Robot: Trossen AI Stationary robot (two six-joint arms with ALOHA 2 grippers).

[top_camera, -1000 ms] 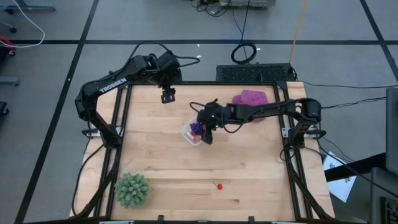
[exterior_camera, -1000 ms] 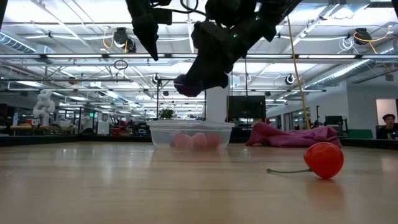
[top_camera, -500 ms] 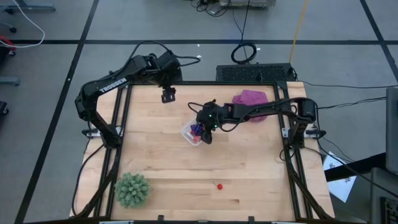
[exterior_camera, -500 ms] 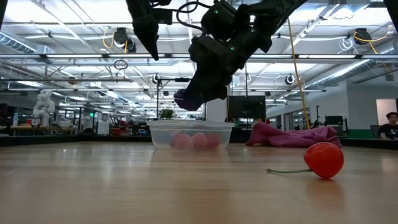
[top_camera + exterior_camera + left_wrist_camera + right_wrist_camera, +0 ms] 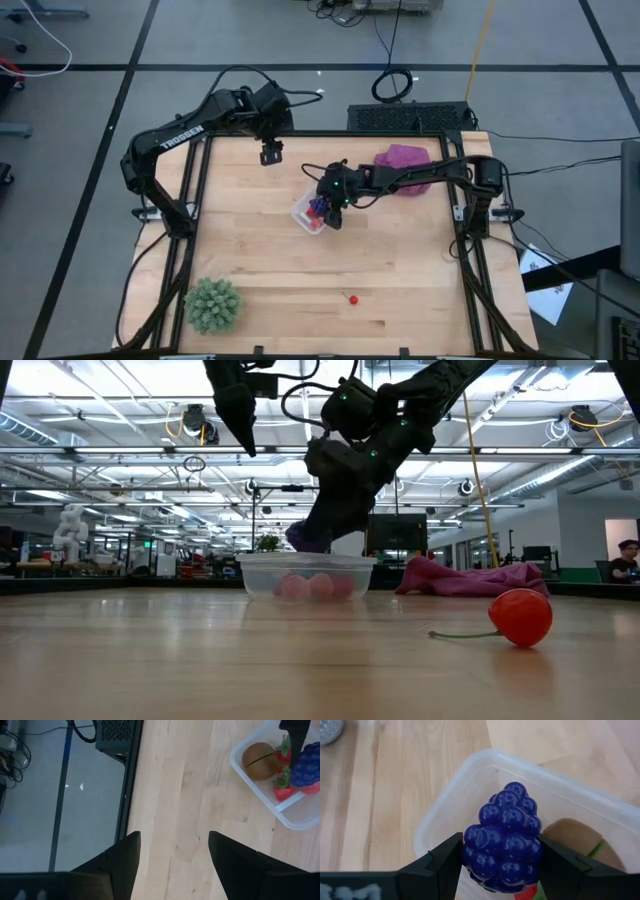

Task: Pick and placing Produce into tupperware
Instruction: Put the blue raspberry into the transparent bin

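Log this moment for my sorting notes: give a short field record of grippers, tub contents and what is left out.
right gripper: shut on grape bunch, just over the tub
left gripper: open, empty, waiting near the table's far edge
clear tub: holds a brown oval fruit and red strawberry pieces
left out: red cherry on the table
also present: green spiky plant, magenta cloth

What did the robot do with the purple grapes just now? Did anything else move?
The right gripper, fingers shut on the purple-blue toy grape bunch, came lower, bringing the bunch down to just over the clear plastic square tub. It has not let go. The left gripper stayed at the table's far edge, open and empty. The red cherry, green spiky ball plant and magenta cloth did not move.
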